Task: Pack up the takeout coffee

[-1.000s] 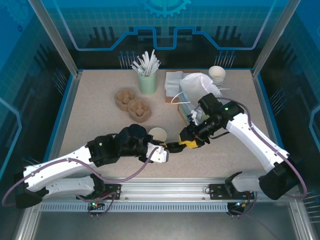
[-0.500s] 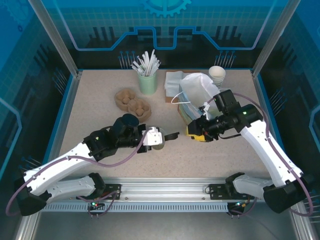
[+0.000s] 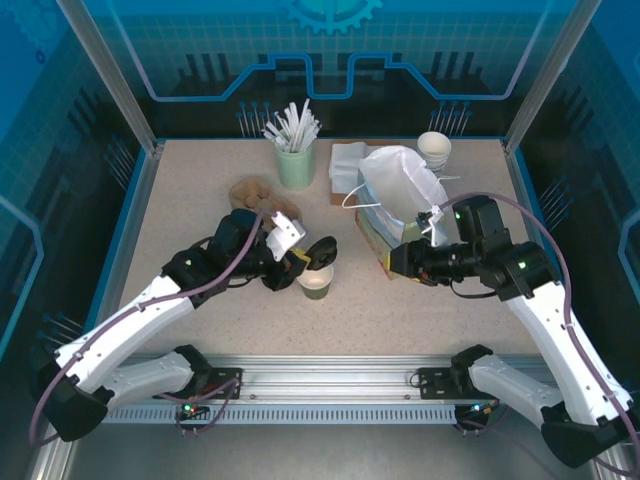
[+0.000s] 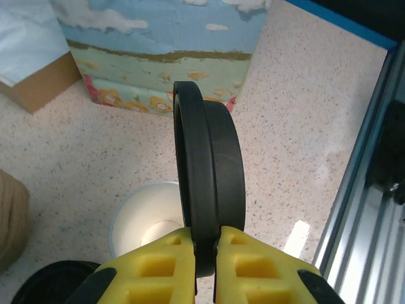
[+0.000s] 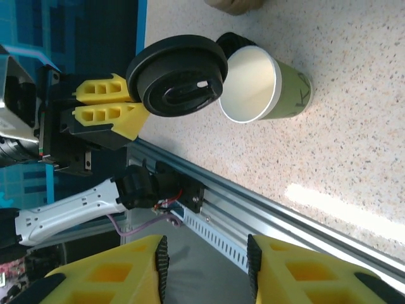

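Observation:
The takeout coffee's paper cup (image 3: 316,283) stands open on the table, white inside with an olive-green side (image 5: 262,85). Its round black lid (image 3: 321,249) is off the cup and gripped on edge by my left gripper (image 3: 303,257), just above and behind the rim. In the left wrist view the lid (image 4: 209,190) stands upright between the yellow fingers, my left gripper (image 4: 205,253) is shut on it, and the cup (image 4: 149,218) is below to the left. My right gripper (image 3: 397,263) hangs open and empty to the right of the cup; its fingers (image 5: 205,266) are apart.
A patterned box (image 3: 375,235) under a white bag (image 3: 400,180) sits right of centre. A pale green tumbler of white sticks (image 3: 295,160), brown pulp carriers (image 3: 250,190) and stacked white cups (image 3: 434,150) stand at the back. The metal rail (image 3: 330,375) borders the front.
My right gripper has drawn back to the right, away from the left one. The left arm has swung toward the back with the lid, which is now beside the cup's rim.

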### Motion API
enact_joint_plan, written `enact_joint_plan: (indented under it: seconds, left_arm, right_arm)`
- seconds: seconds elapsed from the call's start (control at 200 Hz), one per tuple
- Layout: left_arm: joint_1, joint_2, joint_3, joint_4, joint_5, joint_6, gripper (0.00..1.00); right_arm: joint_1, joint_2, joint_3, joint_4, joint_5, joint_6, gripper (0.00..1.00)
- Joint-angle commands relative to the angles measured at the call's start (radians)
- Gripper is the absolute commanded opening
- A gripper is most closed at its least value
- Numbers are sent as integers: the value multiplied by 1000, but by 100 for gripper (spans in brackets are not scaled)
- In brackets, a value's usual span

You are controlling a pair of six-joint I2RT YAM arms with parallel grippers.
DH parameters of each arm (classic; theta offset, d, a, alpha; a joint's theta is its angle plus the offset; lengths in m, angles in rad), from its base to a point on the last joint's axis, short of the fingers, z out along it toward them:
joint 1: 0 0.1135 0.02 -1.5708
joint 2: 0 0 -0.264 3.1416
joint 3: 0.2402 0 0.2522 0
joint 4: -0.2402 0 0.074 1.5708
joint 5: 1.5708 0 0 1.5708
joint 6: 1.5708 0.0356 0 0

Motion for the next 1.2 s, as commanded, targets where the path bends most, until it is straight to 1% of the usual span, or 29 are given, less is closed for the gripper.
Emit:
enact_joint_plan:
  seconds: [0.0, 0.105, 0.295, 0.37, 0.43, 0.56, 0.655, 0.735, 0.825, 0.91, 1.191]
  left_arm:
    - [38, -24, -19, 8, 96, -170, 12]
    - [83, -27, -31, 14, 152, -251, 12]
    - [145, -39, -58, 26, 220, -368, 12]
    - [164, -42, -72, 32, 238, -405, 12]
    - [176, -44, -87, 37, 248, -432, 12]
    - [193, -45, -119, 57, 270, -479, 12]
    - [212, -40, -140, 77, 284, -513, 13]
    - [234, -28, -159, 96, 318, -547, 13]
    - [249, -20, -184, 126, 348, -572, 13]
    - [259, -15, -207, 163, 370, -597, 14]
    - [284, 12, -244, 193, 397, -616, 15]
  right_arm:
    - [55, -59, -57, 94, 77, 74, 38]
    - [139, -87, -95, 148, 153, 111, 38]
    - [356, -69, -159, 278, 321, 182, 38]
    - [413, -43, -180, 319, 363, 196, 39]
    - [440, -24, -198, 356, 383, 208, 39]
    - [452, 23, -251, 462, 353, 244, 39]
    - [453, 65, -245, 478, 343, 246, 39]
    - [454, 92, -239, 487, 343, 247, 40]
    - [454, 118, -241, 515, 346, 260, 43]
    - [455, 152, -240, 536, 350, 271, 44]
    - [467, 238, -227, 589, 397, 284, 44]
